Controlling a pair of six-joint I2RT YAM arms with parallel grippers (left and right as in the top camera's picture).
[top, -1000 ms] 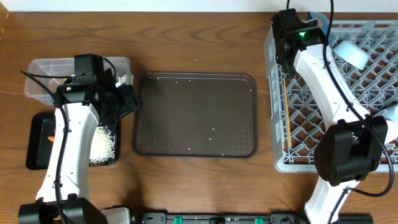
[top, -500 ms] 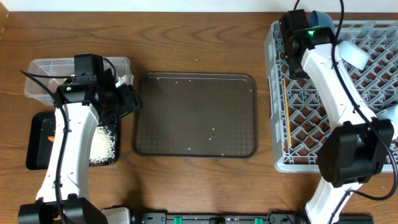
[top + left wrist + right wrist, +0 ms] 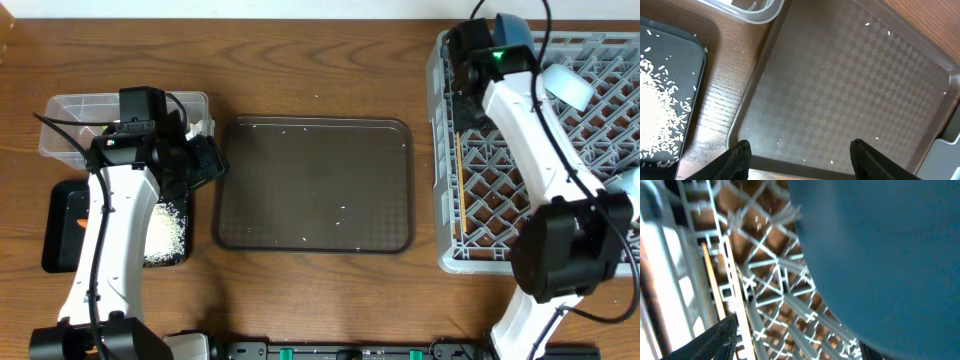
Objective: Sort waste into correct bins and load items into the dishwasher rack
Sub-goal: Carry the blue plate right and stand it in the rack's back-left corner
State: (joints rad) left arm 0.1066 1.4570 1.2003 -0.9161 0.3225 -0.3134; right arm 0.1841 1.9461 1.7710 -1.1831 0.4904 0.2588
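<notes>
Now in hand: setting the dark bowl (image 3: 512, 24) into the rack (image 3: 480, 268), as I judge it.
Dark bowl: at the rack's far left corner, partly hidden from above by the right arm. In the wrist view it fills the right side, over the lattice. Whether it sits between pegs I cannot tell.
Right gripper (image 3: 795, 345): jaws look released. The one finger plainly in view, low on the left, stands apart from the bowl.
Left gripper (image 3: 802, 160): released and empty, hovering over the near left edge of the brown tray (image 3: 315, 185), beside the black tray (image 3: 60, 252).
Chopsticks (image 3: 459, 170): lying along the rack's left wall, just nearer than the right gripper.
Other dishes: one light bowl (image 3: 566, 90) in the far part of the rack, another (image 3: 628, 182) at its right edge.
Waste: rice (image 3: 165, 230) and carrot (image 3: 82, 220) lie in the black tray at far left. The tub (image 3: 70, 110) sits just beyond it.
Doing it well: see that the bowl leans on its edge against pegs before leaving it. Draw the gripper away from the rim with jaws wide, so no finger drags the bowl. Stay to the right of the chopsticks so they are not knocked.
Risk: a wide bowl perched near the rim may tip over the far wall.
Left over: a few rice grains on the brown tray.
</notes>
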